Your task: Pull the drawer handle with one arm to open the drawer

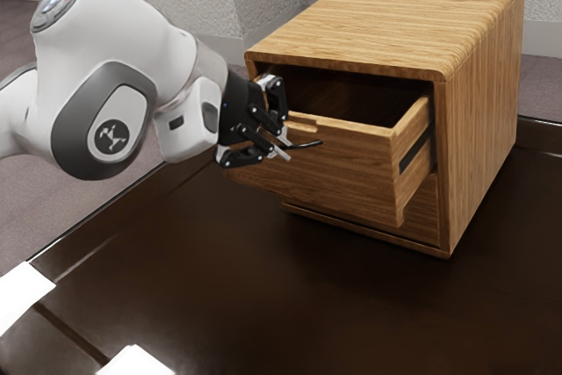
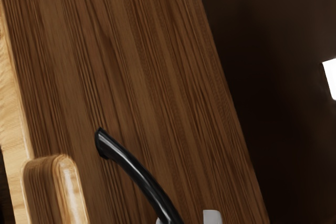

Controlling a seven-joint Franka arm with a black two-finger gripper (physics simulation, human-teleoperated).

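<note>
**One emblem, no words**

The only sign is on the arm [image 1: 132, 50]: a small white emblem [image 1: 115, 137] on the dark round cap of a large joint, the cap facing the exterior camera. It is an angular figure of short strokes, ringed by the cap's grey band and the white shell around it. It holds no letter or digit that can be read, and no brand name stands beside it.

The drawer [image 1: 351, 169], the drawer handle [image 2: 131, 169], the cabinet [image 1: 479, 85], the table [image 1: 307, 305] and the white patches [image 1: 22, 292] at its edge carry no legible writing, label or number.
</note>
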